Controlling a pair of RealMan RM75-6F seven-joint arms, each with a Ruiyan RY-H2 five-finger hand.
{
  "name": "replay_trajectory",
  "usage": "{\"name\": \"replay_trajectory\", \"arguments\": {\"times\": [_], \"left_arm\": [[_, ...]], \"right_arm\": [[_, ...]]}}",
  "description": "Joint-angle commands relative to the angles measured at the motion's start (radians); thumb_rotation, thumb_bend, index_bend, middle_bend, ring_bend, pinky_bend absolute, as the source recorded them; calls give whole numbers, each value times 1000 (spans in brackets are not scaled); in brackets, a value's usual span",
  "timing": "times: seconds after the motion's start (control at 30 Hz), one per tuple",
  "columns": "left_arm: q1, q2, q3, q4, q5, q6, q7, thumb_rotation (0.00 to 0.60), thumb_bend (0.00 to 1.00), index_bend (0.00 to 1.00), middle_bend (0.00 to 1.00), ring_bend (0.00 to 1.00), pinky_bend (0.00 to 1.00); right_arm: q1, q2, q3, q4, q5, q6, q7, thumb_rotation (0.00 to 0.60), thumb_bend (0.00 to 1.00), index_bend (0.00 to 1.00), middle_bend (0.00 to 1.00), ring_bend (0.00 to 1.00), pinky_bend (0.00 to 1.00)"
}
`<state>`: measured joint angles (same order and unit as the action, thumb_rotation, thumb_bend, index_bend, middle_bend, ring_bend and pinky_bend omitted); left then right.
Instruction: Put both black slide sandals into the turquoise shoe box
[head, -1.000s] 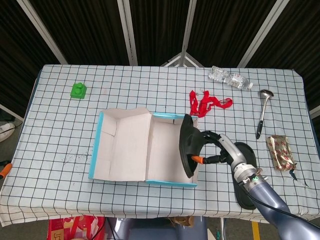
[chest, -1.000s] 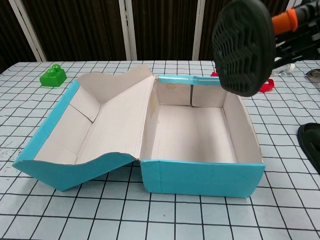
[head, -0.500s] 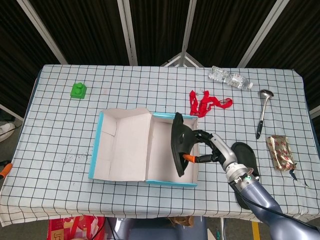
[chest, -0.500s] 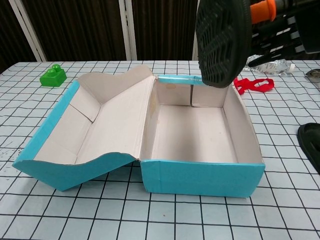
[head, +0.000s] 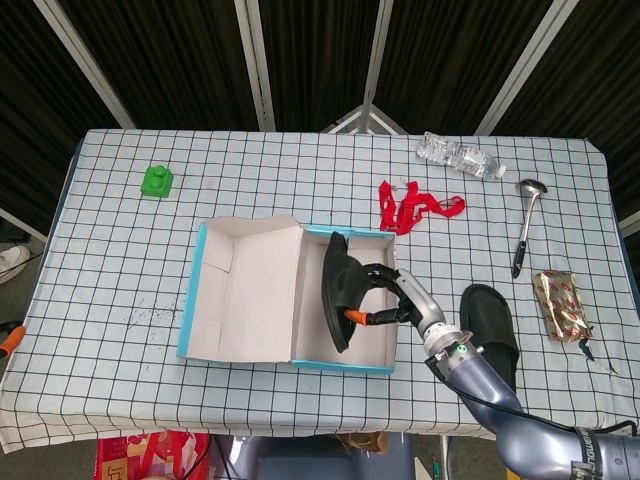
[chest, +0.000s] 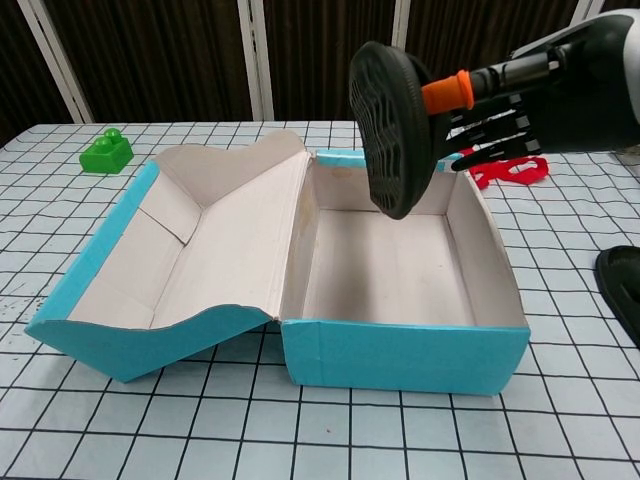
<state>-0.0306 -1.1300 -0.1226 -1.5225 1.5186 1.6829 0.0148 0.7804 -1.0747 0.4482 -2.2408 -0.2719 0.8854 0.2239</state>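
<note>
My right hand (head: 392, 301) (chest: 540, 95) grips one black slide sandal (head: 335, 290) (chest: 390, 130), held on edge with its ridged sole facing left, above the open compartment of the turquoise shoe box (head: 340, 366) (chest: 400, 352). The box stands open at the table's middle, its lid (head: 240, 290) (chest: 190, 260) folded out to the left, and its inside is bare cardboard. The second black sandal (head: 490, 322) (chest: 622, 283) lies flat on the table right of the box. My left hand shows only at the left edge of the head view.
A red lanyard (head: 412, 209) (chest: 510, 168) lies just behind the box. Farther back right is a plastic bottle (head: 458, 155); at the right are a ladle (head: 525, 232) and a snack packet (head: 564, 305). A green toy brick (head: 157, 181) (chest: 107, 151) sits at the back left.
My right hand has carried the sandal leftward from the box's right wall to over the middle of the open compartment, and lower. The sandal on the table is now uncovered.
</note>
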Motion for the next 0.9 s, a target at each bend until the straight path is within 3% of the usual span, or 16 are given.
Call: {"name": "replay_trajectory", "arguments": {"times": [0.03,0.3,0.9], "left_arm": [[0,0,0,1,0,0,0,600,265,48,0,0,10],[-4,-1,-5,8,-11,-9,-5,600,265,48,0,0,10],[-8,-2,-3,10,-12,-15,-5,600,265,48,0,0,10]], "right_arm": [[19,-29,-14,30,9,10,-4,600,805,651,500,295,87],[49,-90,-34,94,28,18,-7,600,805,651,500,295,87],[57,-122,-48,106,4,-17,-2,600,805,651,500,295,87]]}}
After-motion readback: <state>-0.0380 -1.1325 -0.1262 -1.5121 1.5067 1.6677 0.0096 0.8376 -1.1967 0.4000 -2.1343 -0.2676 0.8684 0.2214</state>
